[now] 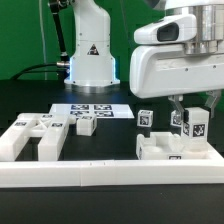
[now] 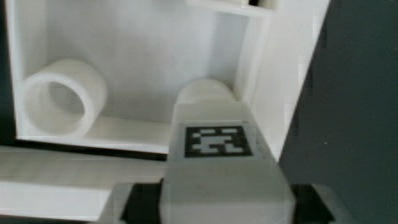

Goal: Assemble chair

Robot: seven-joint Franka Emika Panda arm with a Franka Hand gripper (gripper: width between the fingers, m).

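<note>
My gripper [image 1: 193,116] is at the exterior view's right, shut on a white blocky chair leg [image 1: 194,126] with a black-and-white tag, held upright. Just below it lies a larger white chair part [image 1: 168,149] with raised walls, behind the front rail. In the wrist view the held leg [image 2: 219,135] fills the middle between my dark fingers [image 2: 150,203]. Beyond it is the walled white part [image 2: 134,55] with a rounded white piece [image 2: 61,96] in its recess. I cannot tell whether the leg touches that part.
Another tagged white piece [image 1: 146,118] stands beside the gripper. More white chair parts [image 1: 30,137] and small tagged blocks [image 1: 85,126] lie at the exterior view's left. The marker board [image 1: 92,108] lies at the back. The long white border rail [image 1: 110,178] runs along the front. The robot base [image 1: 90,55] stands behind.
</note>
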